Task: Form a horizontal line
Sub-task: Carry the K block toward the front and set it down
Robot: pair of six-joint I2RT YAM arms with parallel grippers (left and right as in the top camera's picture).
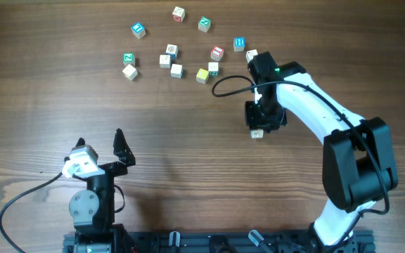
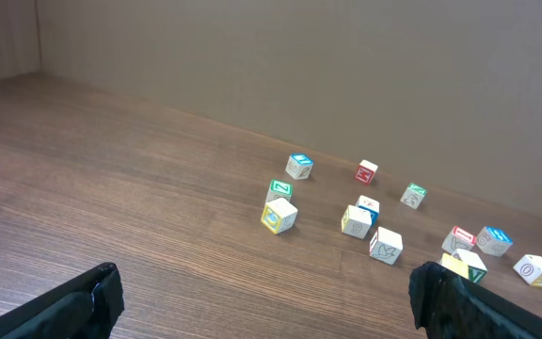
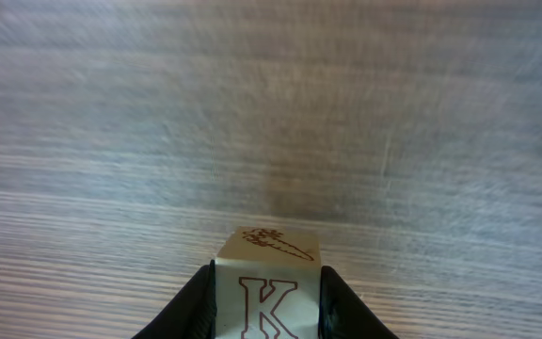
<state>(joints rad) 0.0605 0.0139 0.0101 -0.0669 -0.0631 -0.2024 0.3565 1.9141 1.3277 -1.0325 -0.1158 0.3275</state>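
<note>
My right gripper (image 1: 257, 131) is shut on a pale wooden cube (image 1: 257, 133) at the table's middle right, apart from the other cubes. In the right wrist view this cube (image 3: 268, 282) shows a brown K and a carrot drawing between the fingers (image 3: 268, 315), just above the wood. The other letter cubes lie scattered at the far side, among them a yellow-faced cube (image 1: 202, 75) and pale ones (image 1: 176, 69) (image 1: 165, 60). No straight row of five shows. My left gripper (image 1: 100, 138) is open and empty near the front.
Loose cubes with blue (image 1: 138, 29), green (image 1: 204, 24) and red (image 1: 217, 52) faces lie around the far middle; several show in the left wrist view (image 2: 385, 245). One pale cube (image 1: 252, 55) sits beside the right arm. A black cable loops by the arm (image 1: 223, 84).
</note>
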